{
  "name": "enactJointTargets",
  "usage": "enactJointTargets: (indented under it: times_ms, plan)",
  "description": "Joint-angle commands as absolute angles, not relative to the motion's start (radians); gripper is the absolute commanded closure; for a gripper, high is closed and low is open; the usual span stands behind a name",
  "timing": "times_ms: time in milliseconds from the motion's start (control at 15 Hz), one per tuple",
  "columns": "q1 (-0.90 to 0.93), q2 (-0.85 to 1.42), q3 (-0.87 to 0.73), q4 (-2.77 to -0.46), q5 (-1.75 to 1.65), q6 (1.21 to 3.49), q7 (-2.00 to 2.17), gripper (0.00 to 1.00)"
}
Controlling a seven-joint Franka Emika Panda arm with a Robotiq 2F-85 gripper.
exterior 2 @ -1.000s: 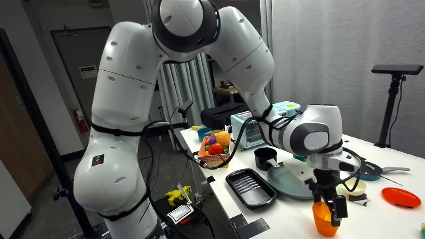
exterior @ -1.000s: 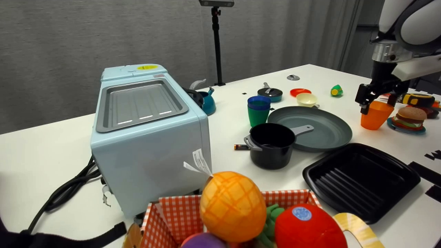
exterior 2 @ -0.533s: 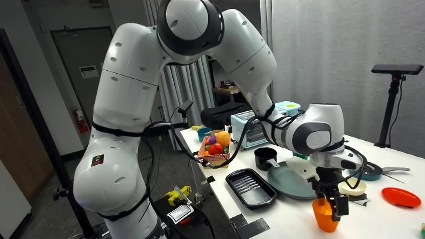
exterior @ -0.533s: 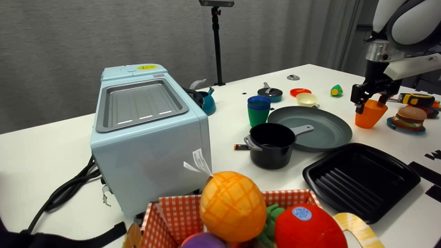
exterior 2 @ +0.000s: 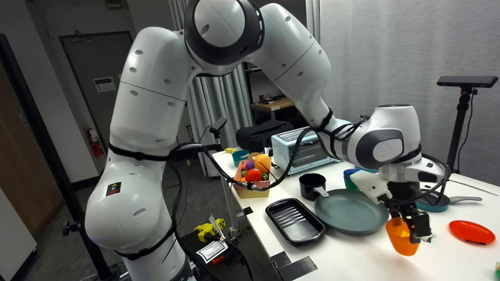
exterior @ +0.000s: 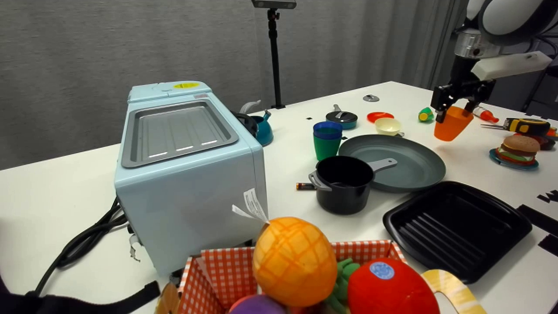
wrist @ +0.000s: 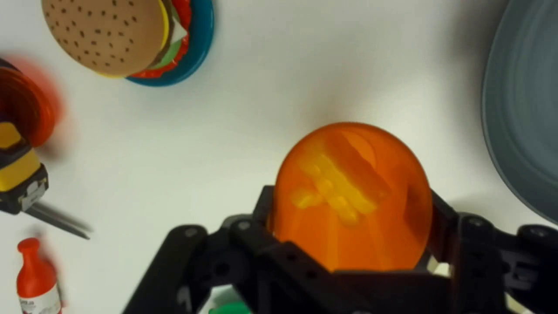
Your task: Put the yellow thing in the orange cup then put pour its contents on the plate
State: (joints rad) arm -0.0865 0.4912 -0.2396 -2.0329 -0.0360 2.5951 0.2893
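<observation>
Tabletop (wrist: 183, 165) bright around orange cup (wrist: 370, 237), faint soft shadows beside it; wrist view: hand (wrist: 352, 213) at it out of focus.

In the wrist view, the toy piece (wrist: 340, 181) lies in the cup (wrist: 364, 246), left of the plate (wrist: 534, 109).

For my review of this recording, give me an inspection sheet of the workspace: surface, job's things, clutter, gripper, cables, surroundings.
Surface: white table, black tape near one edge.
Job's things: orange cup held above the table, open end up; yellow thing inside it; plate on the table, pour not yet made.
Clutter: black ridged tray, black pot, toy burger, tape measure, red bottle.
Gripper: jaws closed on the orange cup from opposite sides.
Cables: black cable looping from the arm; black cords on the table beside the toaster oven.
Surroundings: grey curtain, camera stand, fire extinguisher.
</observation>
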Motion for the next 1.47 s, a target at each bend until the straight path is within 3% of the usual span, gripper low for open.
enactJointTargets:
  times_ms: [0, 1400]
  plan:
    - [-0.101, 0.502, -0.204, -1.939, -0.008, 2.576, 0.257, 0.48]
    - [-0.063, 0.555, -0.021, -1.796, 0.008, 2.477, 0.084, 0.48]
